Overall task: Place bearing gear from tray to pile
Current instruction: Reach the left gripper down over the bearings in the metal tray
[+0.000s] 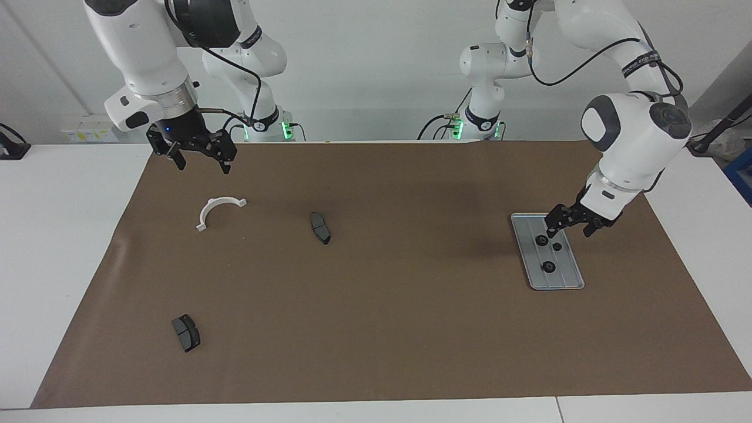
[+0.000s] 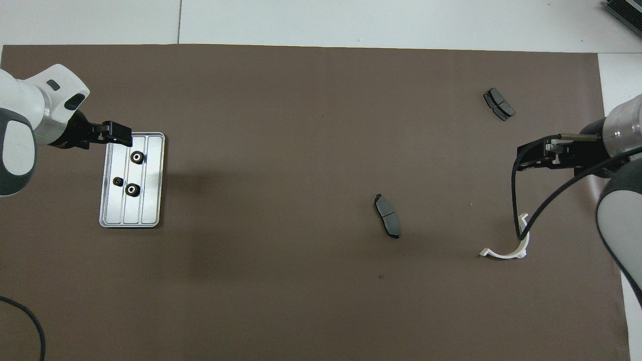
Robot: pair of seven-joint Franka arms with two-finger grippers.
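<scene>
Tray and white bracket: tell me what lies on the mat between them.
One dark pad lies between the tray and the bracket; otherwise bare mat, per the overhead view.

The flat silver-grey ridged metal tray (image 1: pixel 548 281) lies on the brown-papered desk (image 1: pixel 411 329) at the left arm's end; three small black bearing gears (image 2: pixel 137 157) lie in it; the white half-ring bracket (image 1: pixel 218 210) and two dark grey curved pads (image 1: pixel 320 227) lie scattered well apart toward the right arm's end.

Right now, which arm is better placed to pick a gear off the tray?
Left. The left gripper hangs open right over the tray, well above its three gears. The right gripper waits high over bare mat near the white half-ring bracket.
</scene>
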